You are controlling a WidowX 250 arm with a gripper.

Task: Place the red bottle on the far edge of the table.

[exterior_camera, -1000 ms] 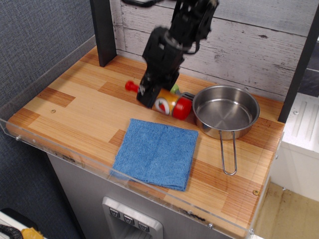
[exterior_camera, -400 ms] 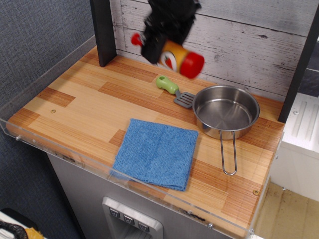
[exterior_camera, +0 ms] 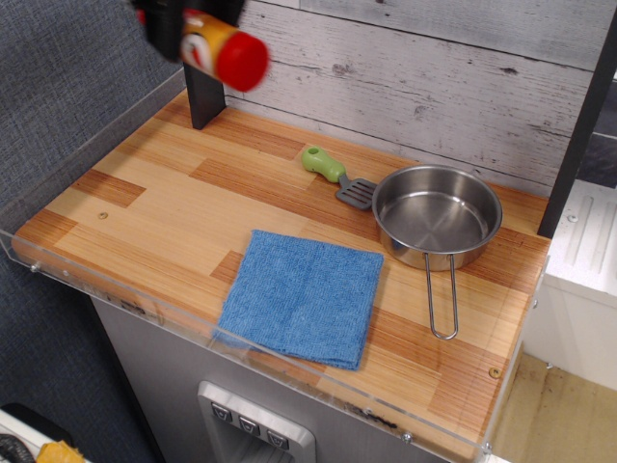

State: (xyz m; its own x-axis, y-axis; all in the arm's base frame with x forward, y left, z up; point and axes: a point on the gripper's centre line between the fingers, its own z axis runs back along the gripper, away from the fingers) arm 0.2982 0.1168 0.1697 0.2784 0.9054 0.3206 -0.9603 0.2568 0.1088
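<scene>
The red bottle [exterior_camera: 220, 48] hangs sideways high above the table's far left corner, at the top left of the view. Its red base points right and its yellow-orange label shows. My black gripper [exterior_camera: 172, 21] is shut on the bottle; only its lower part shows, blurred, at the top edge. The bottle's red tip peeks out left of the gripper. The wooden table [exterior_camera: 174, 207] lies well below the bottle.
A blue cloth [exterior_camera: 304, 294] lies near the front middle. A steel pan [exterior_camera: 437, 214] with a wire handle sits at the right. A green-handled spatula [exterior_camera: 335, 174] lies beside it. A dark post [exterior_camera: 201, 82] stands at the far left. A clear acrylic rim [exterior_camera: 87, 280] lines the edges.
My gripper lifted the bottle off the table next to the pan, then carried it up and left to the far left corner. The spatula it had covered now shows.
</scene>
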